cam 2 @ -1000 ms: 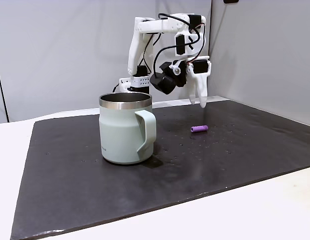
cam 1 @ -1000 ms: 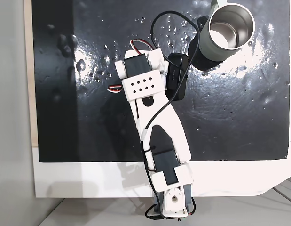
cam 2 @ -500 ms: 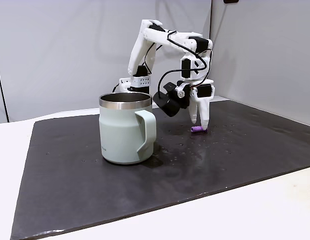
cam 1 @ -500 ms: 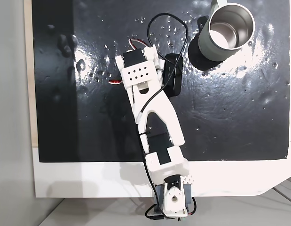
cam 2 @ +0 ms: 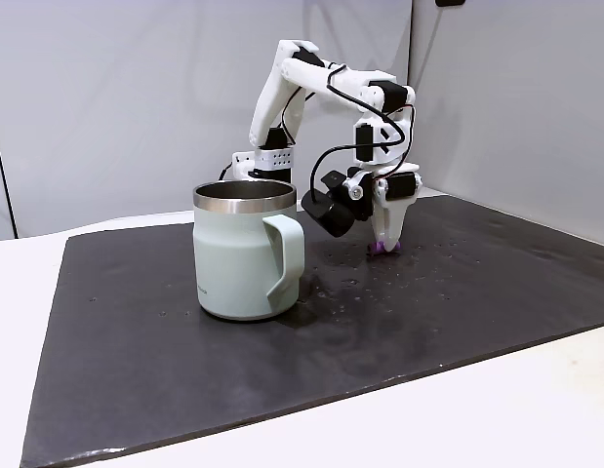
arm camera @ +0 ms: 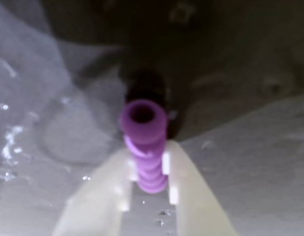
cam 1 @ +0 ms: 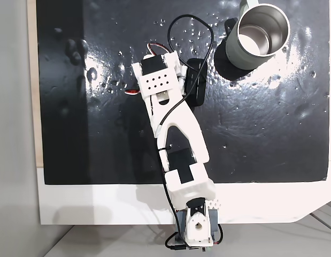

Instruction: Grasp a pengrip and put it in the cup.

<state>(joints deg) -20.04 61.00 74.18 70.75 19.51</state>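
The light-purple ribbed pengrip (arm camera: 144, 142) lies on the black mat, its open end toward the wrist camera. My gripper (arm camera: 148, 153) stands over it with one pale finger pressed to each side, shut on it. In a fixed view from the side, the gripper (cam 2: 387, 244) points straight down at the mat and a bit of purple pengrip (cam 2: 382, 251) shows at its tips. The pale grey steel cup (cam 2: 238, 263) stands upright to the left of the gripper, handle toward the camera. From above, the cup (cam 1: 237, 53) sits at the mat's top right, and my arm (cam 1: 165, 101) covers the gripper.
The black mat (cam 2: 477, 292) covers most of the white table (cam 1: 101, 203). A black wrist camera (cam 2: 326, 210) and a looping cable (cam 1: 205, 32) hang between gripper and cup. A grey wall (cam 2: 106, 97) stands behind.
The arm has moved straight down toward the mat. The gripper has come down over the pengrip, and its fingers now hold it on both sides.
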